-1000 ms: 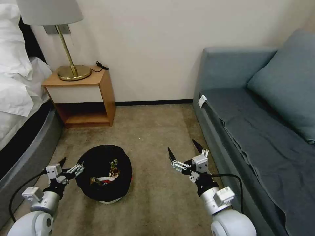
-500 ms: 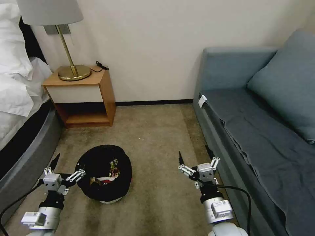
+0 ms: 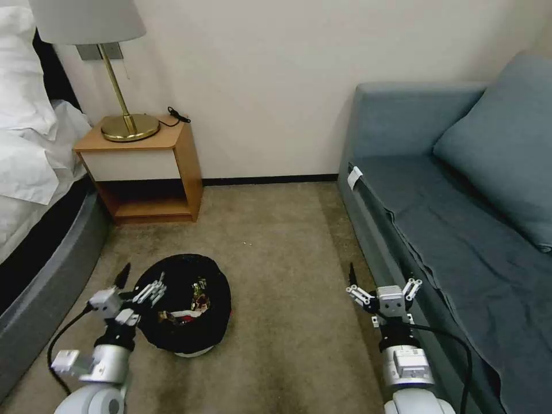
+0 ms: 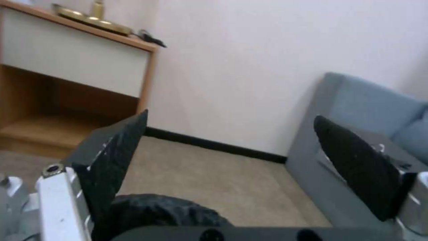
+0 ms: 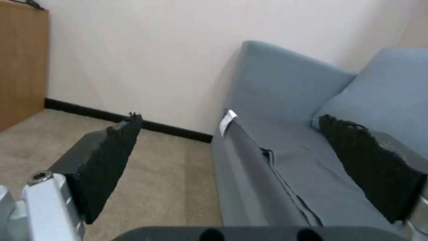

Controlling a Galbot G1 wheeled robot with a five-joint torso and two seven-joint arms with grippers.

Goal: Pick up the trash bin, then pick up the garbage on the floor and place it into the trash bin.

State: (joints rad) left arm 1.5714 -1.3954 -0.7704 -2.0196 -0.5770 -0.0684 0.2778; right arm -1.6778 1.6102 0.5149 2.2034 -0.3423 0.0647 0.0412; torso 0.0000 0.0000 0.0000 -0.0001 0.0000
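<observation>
The trash bin [image 3: 172,333], round and lined with a crinkly black bag, stands on the carpet left of centre. Garbage [image 3: 194,302] lies inside it: coloured wrappers and a white packet with red ends [image 3: 179,314]. My left gripper [image 3: 140,280] is open just left of the bin, one finger over the near-left rim, holding nothing. In the left wrist view the left gripper [image 4: 232,147] is spread wide, with the bin's black rim [image 4: 165,211] low between its fingers. My right gripper [image 3: 382,280] hangs open and empty close to the sofa's front edge; the right wrist view shows the right gripper [image 5: 236,154] wide apart.
A blue-grey sofa [image 3: 460,230] runs along the right. A wooden nightstand [image 3: 149,167] with a brass lamp [image 3: 123,123] stands at the back left beside a bed [image 3: 34,190]. Open carpet [image 3: 276,259] lies between bin and sofa.
The left gripper has swung right and up to the bin's rim. The right gripper has drawn back and moved right, toward the sofa. The bin has not moved.
</observation>
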